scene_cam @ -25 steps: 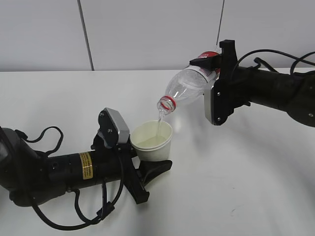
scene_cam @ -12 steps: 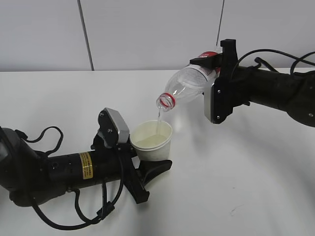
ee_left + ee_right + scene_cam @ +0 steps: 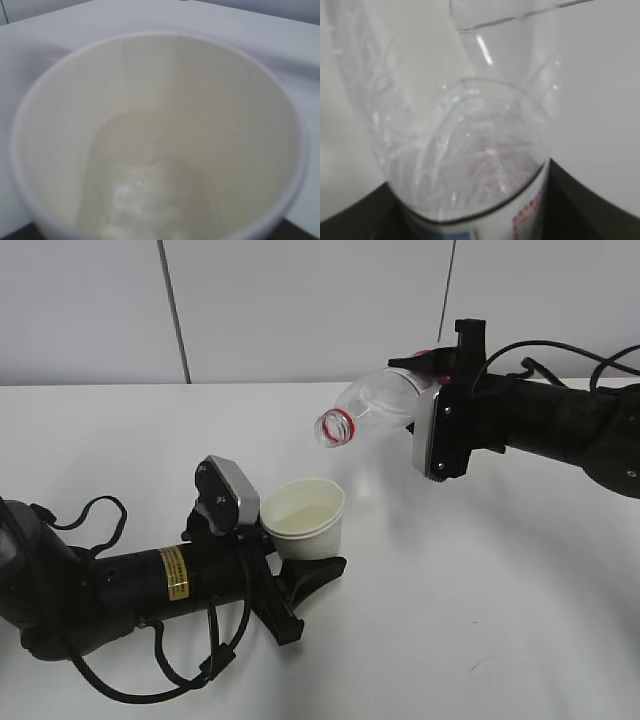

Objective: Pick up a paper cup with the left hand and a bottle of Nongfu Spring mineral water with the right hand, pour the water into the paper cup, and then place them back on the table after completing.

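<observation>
Gripping one paper cup upright near the table's middle, the left hand has its fingers closed around the cup, which holds water. Up and to the right, the right hand clamps one clear bottle tilted nearly level, with its red-ringed mouth open above the cup.

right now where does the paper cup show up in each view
Exterior view: paper cup sits low and centre-left, held at the tip of the left hand, water inside.
Left wrist view: the cup fills nearly the whole picture, seen from above.
Right wrist view: not in it.
Shared landmark: the white table.
</observation>
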You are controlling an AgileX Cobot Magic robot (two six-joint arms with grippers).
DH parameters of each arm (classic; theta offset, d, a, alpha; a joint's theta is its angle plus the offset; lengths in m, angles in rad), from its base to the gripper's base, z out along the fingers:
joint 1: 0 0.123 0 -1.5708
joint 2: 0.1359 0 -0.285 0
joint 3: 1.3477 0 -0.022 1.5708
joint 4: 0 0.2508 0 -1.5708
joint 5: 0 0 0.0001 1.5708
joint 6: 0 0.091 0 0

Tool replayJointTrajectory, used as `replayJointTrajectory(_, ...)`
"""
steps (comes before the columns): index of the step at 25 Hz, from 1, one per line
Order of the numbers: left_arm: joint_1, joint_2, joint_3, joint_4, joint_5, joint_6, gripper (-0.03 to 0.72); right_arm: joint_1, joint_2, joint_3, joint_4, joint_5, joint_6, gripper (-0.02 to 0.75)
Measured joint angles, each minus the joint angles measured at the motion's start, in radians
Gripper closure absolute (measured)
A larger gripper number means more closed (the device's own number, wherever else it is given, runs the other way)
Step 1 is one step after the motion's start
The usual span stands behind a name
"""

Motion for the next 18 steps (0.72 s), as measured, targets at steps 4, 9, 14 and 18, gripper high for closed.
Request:
replayJointTrajectory(4, 0.000, 0.000, 0.000, -0.011, 0.000, 0.000, 0.310, 0.000, 0.000, 0.000, 0.000, 0.000, 0.143, 0.307)
replayJointTrajectory(9, 0.000, 0.000, 0.000, -0.042, 0.000, 0.000, 0.310, 0.000, 0.000, 0.000, 0.000, 0.000, 0.343, 0.307)
replayJointTrajectory(14, 0.000, 0.000, 0.000, -0.093, 0.000, 0.000, 0.310, 0.000, 0.000, 0.000, 0.000, 0.000, 0.601, 0.307)
replayJointTrajectory(18, 0.000, 0.000, 0.000, -0.136, 0.000, 0.000, 0.310, 0.000, 0.000, 0.000, 0.000, 0.000, 0.812, 0.307)
